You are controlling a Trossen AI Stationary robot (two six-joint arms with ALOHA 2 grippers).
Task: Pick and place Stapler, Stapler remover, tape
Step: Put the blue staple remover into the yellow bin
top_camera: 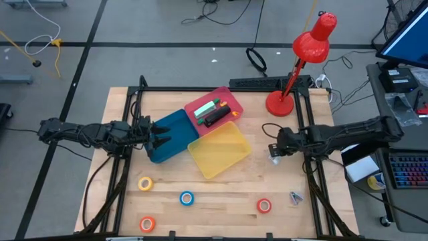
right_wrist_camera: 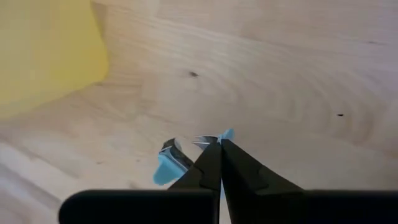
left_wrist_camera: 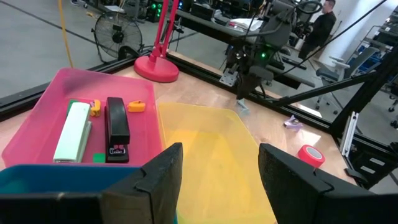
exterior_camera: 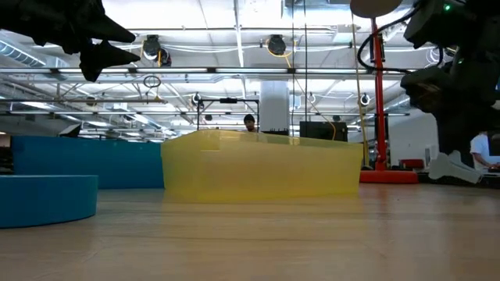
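Four tape rolls lay along the near side of the table (top_camera: 267, 181): yellow roll (top_camera: 145, 183), blue roll (top_camera: 186, 198), orange roll (top_camera: 147, 224), red roll (top_camera: 264, 205). Two staplers, a black stapler (left_wrist_camera: 117, 125) and a white stapler (left_wrist_camera: 72, 131), sat in my pink bin (top_camera: 200, 105). A purple remover (top_camera: 295, 197) lay beside the red roll. My right gripper (right_wrist_camera: 219, 144) was out over bare wood just beside the yellow bin (top_camera: 221, 151), fingers pressed together, pinching a blue remover (right_wrist_camera: 168, 164). My left gripper (left_wrist_camera: 219, 168) hung over the blue bin (top_camera: 167, 134), fingers spread, holding nothing.
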